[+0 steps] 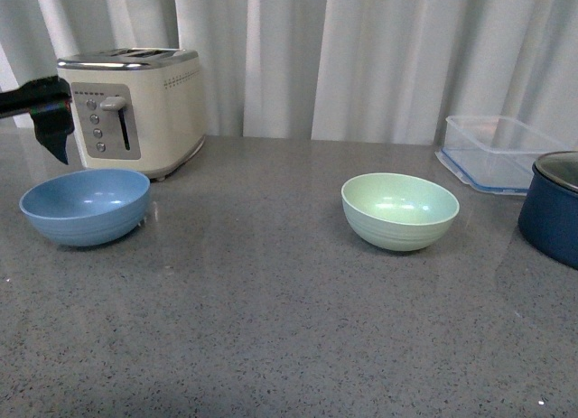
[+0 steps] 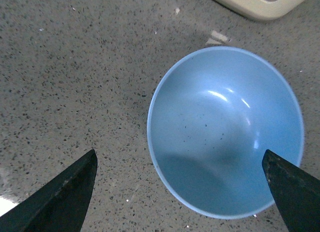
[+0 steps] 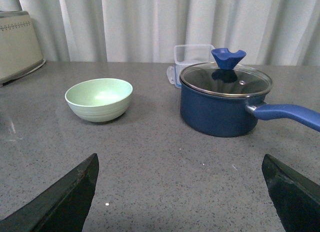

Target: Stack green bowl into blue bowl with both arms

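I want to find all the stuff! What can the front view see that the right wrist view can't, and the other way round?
Only the front view shows the blue bowl and the left arm at the left edge. Only the right wrist view shows the pot's blue knob, its long handle and the open right gripper. Both show the green bowl, the clear container, the navy pot, the toaster and the white curtain.

The front view's right edge cuts off the navy pot (image 1: 553, 210); its left edge cuts the left arm (image 1: 36, 98)
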